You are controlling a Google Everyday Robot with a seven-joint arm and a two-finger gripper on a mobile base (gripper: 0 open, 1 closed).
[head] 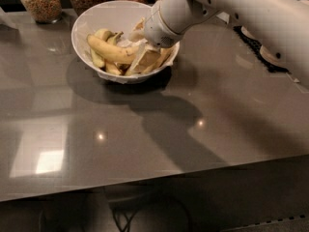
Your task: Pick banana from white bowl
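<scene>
Banana (108,51) angled upper-left to lower-right, claw (145,57) in white bowl (96,16), maybe touching

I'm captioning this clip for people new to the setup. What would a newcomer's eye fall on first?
The large white arm stretches in from the upper right, its gripper down inside the white bowl at the far side of the grey table. Next comes the banana, long and yellow, lying across smaller bananas in that bowl. Filled glass jars line the back edge.

Grey table (145,144) carries white bowl (91,19), jars (41,1) at back; claw (143,57) in bowl
</scene>
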